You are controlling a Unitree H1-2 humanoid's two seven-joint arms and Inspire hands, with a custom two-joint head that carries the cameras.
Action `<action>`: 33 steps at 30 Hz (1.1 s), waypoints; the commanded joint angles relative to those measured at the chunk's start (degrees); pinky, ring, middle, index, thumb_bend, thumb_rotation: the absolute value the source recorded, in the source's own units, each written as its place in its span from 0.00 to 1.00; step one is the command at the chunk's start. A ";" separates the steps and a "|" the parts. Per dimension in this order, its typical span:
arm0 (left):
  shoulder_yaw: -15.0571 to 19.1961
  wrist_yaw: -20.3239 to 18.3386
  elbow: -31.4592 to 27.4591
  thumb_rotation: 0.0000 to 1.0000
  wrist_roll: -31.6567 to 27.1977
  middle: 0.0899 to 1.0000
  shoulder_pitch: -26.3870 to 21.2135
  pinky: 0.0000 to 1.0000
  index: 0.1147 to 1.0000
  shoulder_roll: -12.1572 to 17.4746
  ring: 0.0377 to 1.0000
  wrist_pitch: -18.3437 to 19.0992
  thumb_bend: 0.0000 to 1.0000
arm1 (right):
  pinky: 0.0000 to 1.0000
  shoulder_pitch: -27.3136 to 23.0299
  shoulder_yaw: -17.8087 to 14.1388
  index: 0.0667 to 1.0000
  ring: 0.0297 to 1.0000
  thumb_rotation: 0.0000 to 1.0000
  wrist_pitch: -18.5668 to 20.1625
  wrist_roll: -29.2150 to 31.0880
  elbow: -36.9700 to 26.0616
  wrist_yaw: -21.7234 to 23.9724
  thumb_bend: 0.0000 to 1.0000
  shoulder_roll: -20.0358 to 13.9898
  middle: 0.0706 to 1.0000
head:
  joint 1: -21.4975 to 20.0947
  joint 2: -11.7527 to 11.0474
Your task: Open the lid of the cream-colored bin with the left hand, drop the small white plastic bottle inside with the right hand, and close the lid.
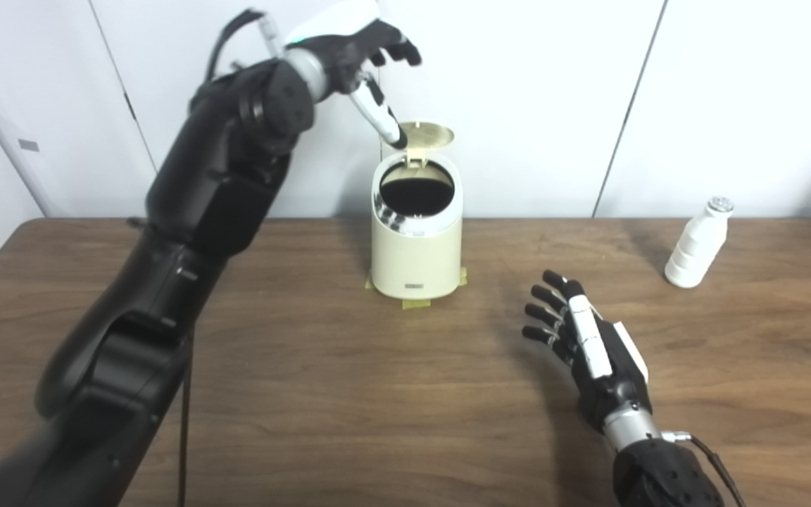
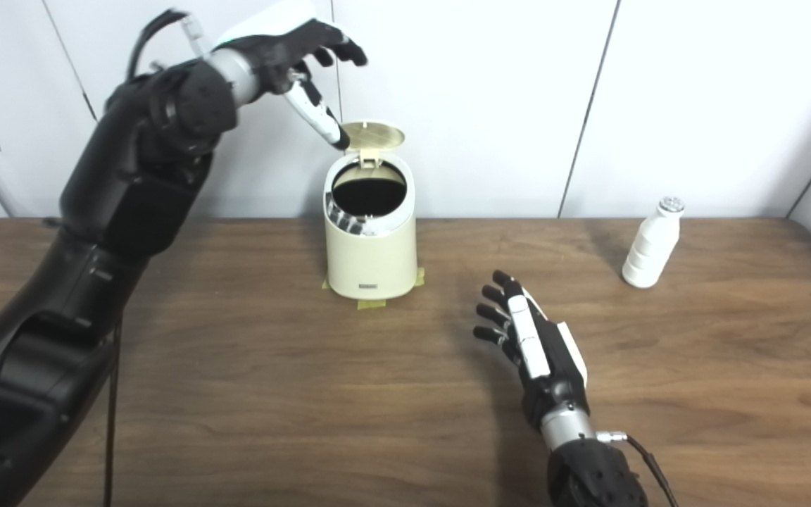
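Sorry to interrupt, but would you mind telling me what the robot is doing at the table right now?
It is partway through putting a bottle in a bin. The left hand is raised beside the flipped-up lid of the cream-colored bin, whose dark opening is exposed. The right hand is open and empty over the table, short of the small white plastic bottle, which stands upright off to the right, not yet picked up.

A brown wooden table [image 1: 349, 422] fills the front. Behind it stands a white wall [image 1: 532, 98] made of flat panels with thin dark lines between.
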 commanded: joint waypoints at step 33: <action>21.04 18.09 -25.99 0.83 -30.10 0.90 39.15 0.86 0.91 -11.90 0.89 1.32 0.37 | 0.65 -3.37 -6.27 0.81 0.75 0.21 -16.82 -4.58 3.31 -6.34 0.71 -2.90 0.82 | -8.60 -0.32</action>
